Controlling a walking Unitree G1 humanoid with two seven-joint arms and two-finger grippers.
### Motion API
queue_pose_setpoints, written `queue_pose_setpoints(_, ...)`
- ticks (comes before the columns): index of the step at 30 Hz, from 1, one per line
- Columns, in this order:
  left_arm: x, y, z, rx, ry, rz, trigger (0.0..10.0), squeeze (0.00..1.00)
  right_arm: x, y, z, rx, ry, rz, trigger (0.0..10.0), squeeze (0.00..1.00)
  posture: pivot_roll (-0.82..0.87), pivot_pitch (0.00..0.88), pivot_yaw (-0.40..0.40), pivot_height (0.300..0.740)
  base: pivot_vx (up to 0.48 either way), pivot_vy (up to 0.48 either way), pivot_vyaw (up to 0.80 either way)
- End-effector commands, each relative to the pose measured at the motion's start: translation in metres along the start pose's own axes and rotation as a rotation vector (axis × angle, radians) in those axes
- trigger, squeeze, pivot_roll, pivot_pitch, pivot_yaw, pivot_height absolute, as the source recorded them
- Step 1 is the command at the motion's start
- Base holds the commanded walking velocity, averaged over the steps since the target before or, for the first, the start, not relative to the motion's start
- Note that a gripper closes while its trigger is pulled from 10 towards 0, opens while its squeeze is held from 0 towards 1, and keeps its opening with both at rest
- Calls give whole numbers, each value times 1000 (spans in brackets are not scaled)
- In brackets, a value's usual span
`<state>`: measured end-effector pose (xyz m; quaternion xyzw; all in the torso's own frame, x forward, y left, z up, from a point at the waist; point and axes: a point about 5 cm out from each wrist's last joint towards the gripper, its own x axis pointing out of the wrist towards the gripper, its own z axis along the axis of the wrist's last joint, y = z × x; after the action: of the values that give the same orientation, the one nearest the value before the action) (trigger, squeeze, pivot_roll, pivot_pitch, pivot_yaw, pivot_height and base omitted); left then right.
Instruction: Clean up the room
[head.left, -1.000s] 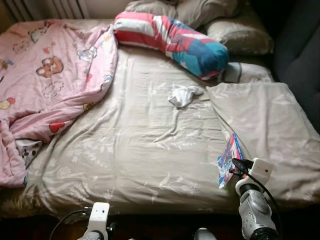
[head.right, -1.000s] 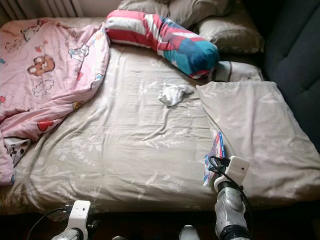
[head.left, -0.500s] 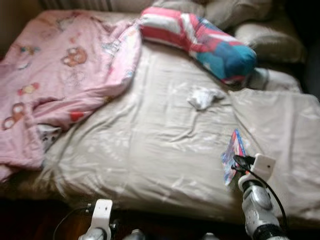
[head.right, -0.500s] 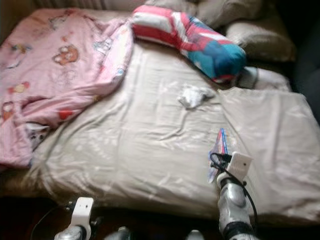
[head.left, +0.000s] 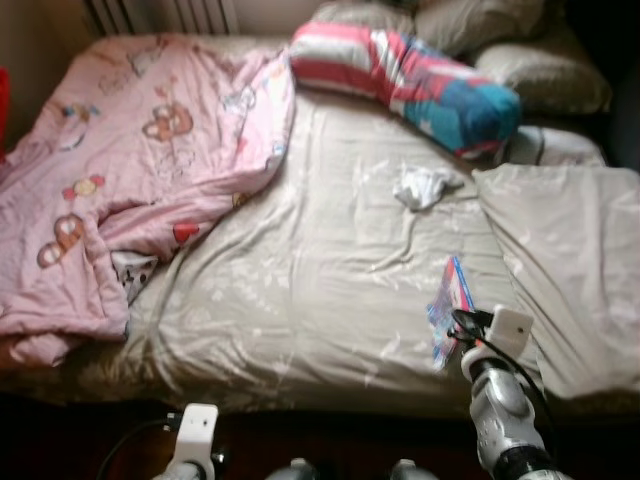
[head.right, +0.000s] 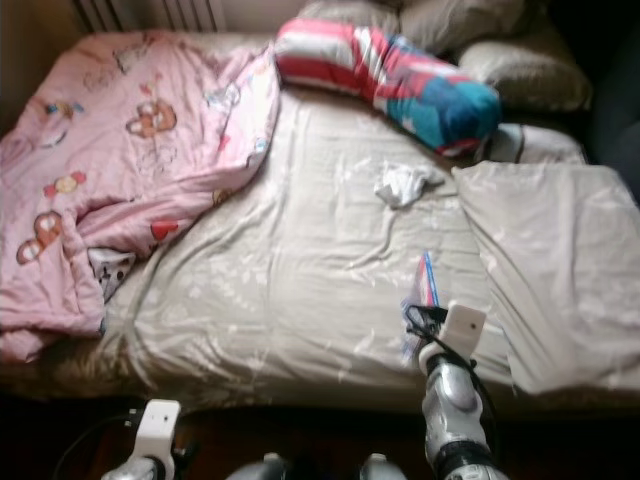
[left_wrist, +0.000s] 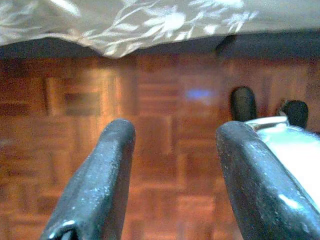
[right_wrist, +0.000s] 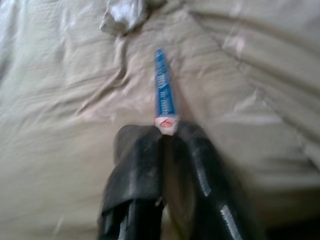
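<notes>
A flat colourful packet stands on edge above the beige bed sheet, near the front right of the bed. My right gripper is shut on its near end, and in the right wrist view the packet shows as a thin blue strip pointing away. A crumpled white cloth lies further back on the sheet, beyond the packet. My left gripper hangs low in front of the bed, open, over the wooden floor.
A pink cartoon blanket is bunched over the bed's left half. A striped red, white and teal bolster and beige pillows lie at the head. A folded beige duvet covers the right side. The sheet's edge overhangs the floor.
The whole picture has shifted, so the camera moved and more of the pink blanket shows at left. My right gripper still holds the packet over the sheet.
</notes>
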<state>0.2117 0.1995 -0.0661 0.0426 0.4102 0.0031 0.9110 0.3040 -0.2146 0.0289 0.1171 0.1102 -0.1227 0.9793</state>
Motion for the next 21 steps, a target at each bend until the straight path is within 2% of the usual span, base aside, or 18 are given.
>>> queue_pose_setpoints(1,-3,5,-13,0,42,7,10000,0,-4,-2,-8,21,24,-13,10000,0,-171,197,43,740,0,0,0)
queue_pose_setpoints(21,-2,3,-9,-2,26,-9,10000,0,-4,-4,-4,3,-2,-16,10000,0,-168,198,43,740,0,0,0)
